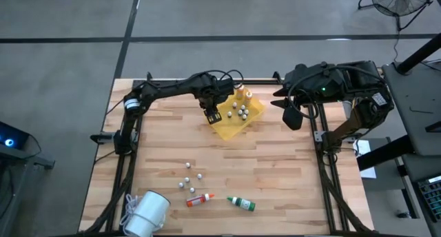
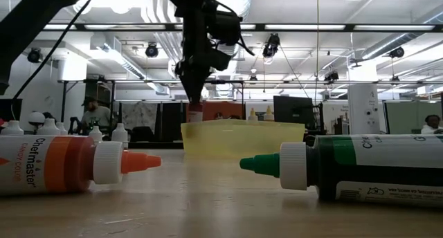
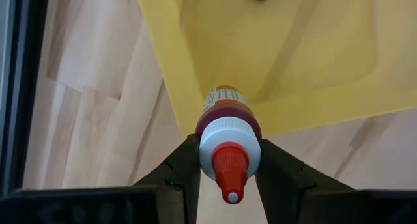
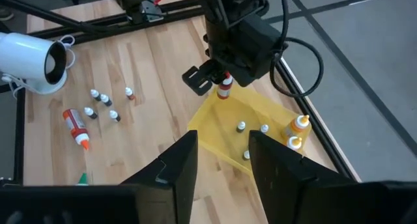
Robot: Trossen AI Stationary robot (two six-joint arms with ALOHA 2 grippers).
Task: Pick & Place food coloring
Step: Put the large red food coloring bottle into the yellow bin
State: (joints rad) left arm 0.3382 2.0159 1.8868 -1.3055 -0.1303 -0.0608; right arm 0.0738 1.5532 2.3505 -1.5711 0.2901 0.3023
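Bright ceiling strip lights [image 2: 297,27] flood my workspace evenly, so shadows on the pale striped wooden table [image 1: 275,175] are soft and faint. In the low view those lights glare white, and the nearest table surface blurs out of focus.

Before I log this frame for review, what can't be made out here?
- Red-capped bottle in the left claw: label cut off by the cap, left wrist view.
- Green-capped bottle: rear runs off the edge, low view.
- Yellow tray: contents hidden behind its wall, low view.
- Small dropper bottles: too small, high view.
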